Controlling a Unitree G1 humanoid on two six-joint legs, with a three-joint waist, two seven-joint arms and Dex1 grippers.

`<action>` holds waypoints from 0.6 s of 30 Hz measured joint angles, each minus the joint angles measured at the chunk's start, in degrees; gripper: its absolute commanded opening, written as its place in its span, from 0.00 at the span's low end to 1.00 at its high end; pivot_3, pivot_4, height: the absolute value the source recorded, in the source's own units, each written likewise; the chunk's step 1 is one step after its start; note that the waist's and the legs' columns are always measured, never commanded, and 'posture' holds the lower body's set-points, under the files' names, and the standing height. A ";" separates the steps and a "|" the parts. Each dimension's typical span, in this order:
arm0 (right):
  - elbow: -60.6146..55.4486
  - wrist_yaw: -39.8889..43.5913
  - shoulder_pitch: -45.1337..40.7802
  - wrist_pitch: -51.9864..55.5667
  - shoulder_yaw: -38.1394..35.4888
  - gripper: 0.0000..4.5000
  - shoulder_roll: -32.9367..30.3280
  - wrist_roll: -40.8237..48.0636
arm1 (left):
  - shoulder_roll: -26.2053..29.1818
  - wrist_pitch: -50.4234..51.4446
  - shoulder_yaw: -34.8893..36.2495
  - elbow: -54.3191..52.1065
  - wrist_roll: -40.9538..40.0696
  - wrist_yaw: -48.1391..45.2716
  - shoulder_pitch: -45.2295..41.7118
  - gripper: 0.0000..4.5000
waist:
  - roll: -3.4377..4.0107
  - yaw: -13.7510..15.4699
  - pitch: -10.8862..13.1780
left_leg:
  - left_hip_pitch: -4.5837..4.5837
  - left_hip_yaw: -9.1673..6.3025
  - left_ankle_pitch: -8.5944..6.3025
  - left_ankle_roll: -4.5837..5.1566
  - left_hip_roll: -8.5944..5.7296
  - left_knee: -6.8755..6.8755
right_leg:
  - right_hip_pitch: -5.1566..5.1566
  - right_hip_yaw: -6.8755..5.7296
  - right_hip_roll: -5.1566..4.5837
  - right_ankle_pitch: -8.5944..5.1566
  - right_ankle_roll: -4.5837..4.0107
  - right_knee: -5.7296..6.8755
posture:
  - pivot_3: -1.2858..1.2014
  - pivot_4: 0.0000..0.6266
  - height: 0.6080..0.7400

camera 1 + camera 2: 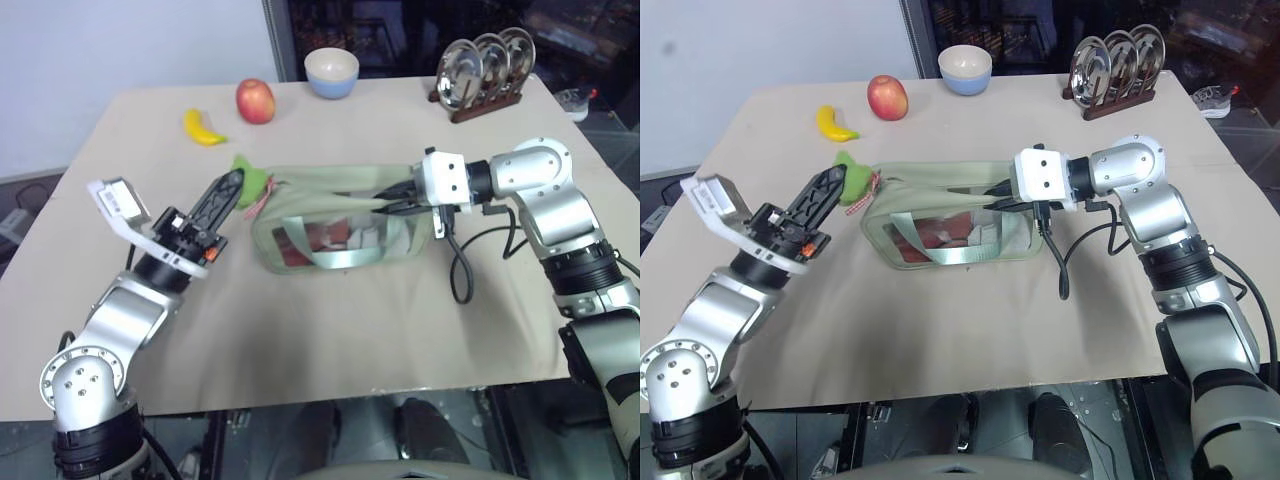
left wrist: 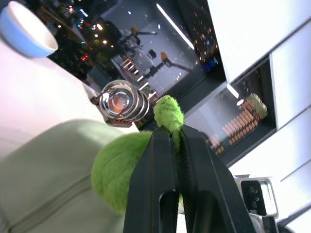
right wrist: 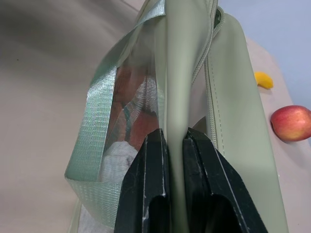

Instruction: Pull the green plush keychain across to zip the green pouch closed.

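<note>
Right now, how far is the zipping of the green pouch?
Done: the right gripper is shut on the green pouch's end, and the left gripper is shut on the green plush keychain. In hand: the pull itself. Left: the keychain sits at the pouch's far-left end, so the pull across to the right gripper's end remains.

We see a desk (image 1: 330, 330) w/ a beige top, its far edge against a plain white wall (image 1: 120, 45) on the left and dark glass (image 1: 420, 30) on the right, split by 1 grey vertical frame (image 1: 275, 40). Ceiling lights reflect in the glass. Grey floor (image 1: 20, 205) shows past the desk's left edge; dark floor (image 1: 610, 115) past the far right corner.
</note>
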 measured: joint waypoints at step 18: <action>-0.77 0.26 -0.24 0.56 0.29 0.00 0.88 0.01 | 0.46 1.67 -9.59 1.98 -0.03 14.57 -11.09 0.38 | -0.03 -0.08 0.02 | -0.01 0.00 0.00 0.00 -0.01 -0.01 | -0.02 0.01 0.00 0.00 0.00 0.00 | 0.52 0.24 1.00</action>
